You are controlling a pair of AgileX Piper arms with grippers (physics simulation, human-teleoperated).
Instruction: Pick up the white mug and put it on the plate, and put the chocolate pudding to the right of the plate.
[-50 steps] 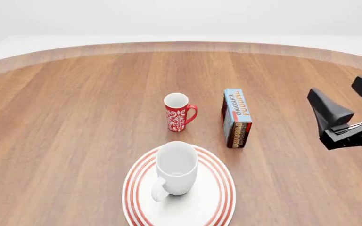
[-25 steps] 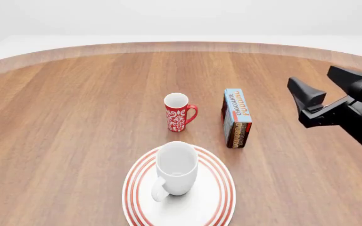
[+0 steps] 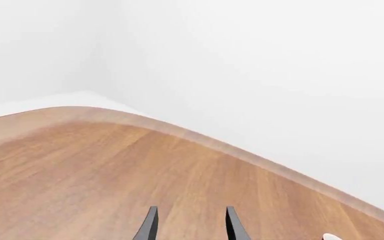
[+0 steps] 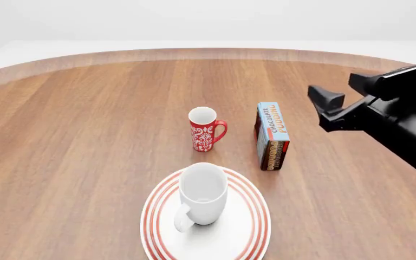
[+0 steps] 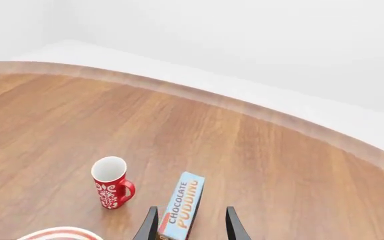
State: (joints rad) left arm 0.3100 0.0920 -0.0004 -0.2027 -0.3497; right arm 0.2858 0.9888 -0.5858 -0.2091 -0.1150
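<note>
Front view: a round wooden table [image 4: 85,135] is shown from above. The white mug [image 4: 202,193] is seen standing upright on the plate [image 4: 244,238], near the front edge, so that part of the task looks done. The pudding box [image 4: 272,135] is seen standing on a narrow side, just behind and to the right of the plate, apart from its rim. Its long axis runs front to back, away from the robot. A red mug [image 4: 204,128] stands to the box's left, w/ a gap between them.

The right gripper [image 4: 342,103] is seen in the air to the right of the box, fingers pointing toward it, held narrowly apart w/ nothing between them. In the right wrist view the box sits just ahead of the fingertips [image 5: 150,222]. The right arm is judged far nearer. The left gripper [image 3: 189,227] is seen only in its wrist view, fingers narrowly apart, empty, facing bare table.
</note>
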